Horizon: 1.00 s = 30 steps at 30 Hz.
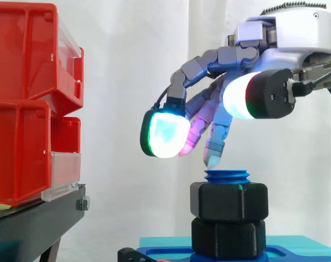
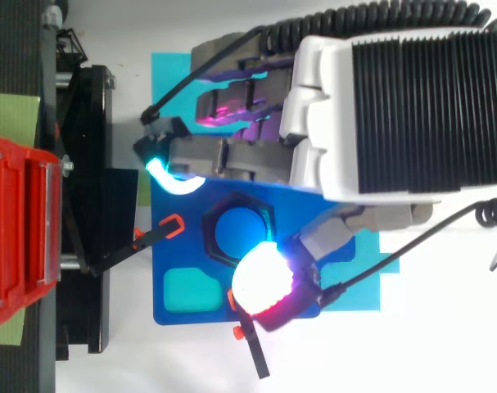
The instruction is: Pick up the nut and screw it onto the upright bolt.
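Hand (image 1: 285, 38), loosely spread, hovers above black hexagonal nut (image 1: 229, 201) on threaded blue bolt (image 1: 227, 176).

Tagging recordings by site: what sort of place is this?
Probably a robot lab bench: white curtain backdrop, red bins on a black stand, a blue fixture plate holding an upright bolt with a nut.

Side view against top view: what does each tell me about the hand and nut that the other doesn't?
Side view: height. The nut sits on the blue bolt, whose tip pokes above it, over a second black hexagon. The hand hangs above, open, seemingly clear of the nut. Top view: layout. The thumb pad lies at one side of the nut and the other fingers opposite, over a blue base plate. Both: hand, nut, bolt, red bins.
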Tool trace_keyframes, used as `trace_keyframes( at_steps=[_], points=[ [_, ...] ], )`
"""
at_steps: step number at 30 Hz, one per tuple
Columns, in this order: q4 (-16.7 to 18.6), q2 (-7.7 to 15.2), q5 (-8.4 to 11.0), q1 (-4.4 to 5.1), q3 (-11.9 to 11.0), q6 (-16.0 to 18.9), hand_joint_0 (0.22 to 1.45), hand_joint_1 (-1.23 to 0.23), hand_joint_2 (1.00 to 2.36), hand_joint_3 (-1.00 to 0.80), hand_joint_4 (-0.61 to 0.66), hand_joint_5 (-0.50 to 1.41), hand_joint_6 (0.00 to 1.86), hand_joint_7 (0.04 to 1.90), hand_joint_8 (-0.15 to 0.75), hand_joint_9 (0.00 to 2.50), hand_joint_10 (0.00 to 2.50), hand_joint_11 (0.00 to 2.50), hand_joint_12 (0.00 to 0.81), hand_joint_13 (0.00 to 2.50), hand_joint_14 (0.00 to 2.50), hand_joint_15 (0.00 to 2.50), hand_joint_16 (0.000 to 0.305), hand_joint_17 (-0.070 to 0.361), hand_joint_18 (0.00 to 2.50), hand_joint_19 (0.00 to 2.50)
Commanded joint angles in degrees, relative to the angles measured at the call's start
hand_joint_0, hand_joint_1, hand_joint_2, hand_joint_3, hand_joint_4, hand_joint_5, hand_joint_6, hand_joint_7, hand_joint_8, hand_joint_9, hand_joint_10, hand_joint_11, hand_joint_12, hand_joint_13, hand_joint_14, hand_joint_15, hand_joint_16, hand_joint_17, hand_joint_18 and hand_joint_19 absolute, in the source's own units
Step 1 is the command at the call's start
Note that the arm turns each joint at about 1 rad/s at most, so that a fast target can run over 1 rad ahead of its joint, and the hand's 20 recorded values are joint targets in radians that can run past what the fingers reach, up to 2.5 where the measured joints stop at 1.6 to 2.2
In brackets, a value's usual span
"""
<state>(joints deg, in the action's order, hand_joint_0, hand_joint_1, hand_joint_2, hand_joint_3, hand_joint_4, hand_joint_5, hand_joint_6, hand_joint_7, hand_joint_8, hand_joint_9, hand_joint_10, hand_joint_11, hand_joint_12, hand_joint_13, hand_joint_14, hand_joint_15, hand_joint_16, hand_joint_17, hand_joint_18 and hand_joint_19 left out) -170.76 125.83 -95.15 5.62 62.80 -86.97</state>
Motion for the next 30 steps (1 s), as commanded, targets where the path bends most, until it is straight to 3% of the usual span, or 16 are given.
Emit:
trace_keyframes(
  at_steps=[1, 7, 11, 21, 30],
  points=[
    [0.9, 0.0, 0.49, 1.06, 0.0, 0.0, 0.49, -0.34, 1.00, -0.50, 0.22, -0.09, 0.50, 0.67, 0.221, 1.04, 0.00, 0.00, 0.169, 0.86, 0.00, 0.00, 0.020, 0.046, 0.53, 0.02],
    [1.1, 0.0, 3.21, 2.82, 0.0, 0.0, 0.49, -0.34, 1.00, -0.50, 0.24, -0.09, 0.50, 0.62, 0.210, 0.94, 0.00, 0.00, 0.176, 0.80, 0.00, 0.00, 0.022, 0.049, 0.45, 0.00],
    [1.0, 0.0, 3.74, 3.35, 0.1, 0.0, 0.49, -0.33, 1.00, -0.50, 0.25, -0.09, 0.50, 0.60, 0.202, 0.90, 0.00, 0.00, 0.182, 0.76, 0.00, 0.00, 0.022, 0.050, 0.39, 0.00],
    [1.9, 0.0, 3.57, 3.52, 2.3, 0.1, 0.47, -0.32, 1.00, -0.50, 0.24, -0.10, 0.50, 0.59, 0.181, 0.74, 0.00, 0.00, 0.208, 0.63, 0.00, 0.00, 0.024, 0.053, 0.22, 0.00],
    [1.6, 0.0, 3.48, 3.17, 2.5, 0.0, 0.47, -0.31, 1.00, -0.50, 0.21, -0.09, 0.50, 0.73, 0.194, 0.69, 0.00, 0.00, 0.222, 0.60, 0.00, 0.00, 0.024, 0.055, 0.18, 0.00]
  ],
)
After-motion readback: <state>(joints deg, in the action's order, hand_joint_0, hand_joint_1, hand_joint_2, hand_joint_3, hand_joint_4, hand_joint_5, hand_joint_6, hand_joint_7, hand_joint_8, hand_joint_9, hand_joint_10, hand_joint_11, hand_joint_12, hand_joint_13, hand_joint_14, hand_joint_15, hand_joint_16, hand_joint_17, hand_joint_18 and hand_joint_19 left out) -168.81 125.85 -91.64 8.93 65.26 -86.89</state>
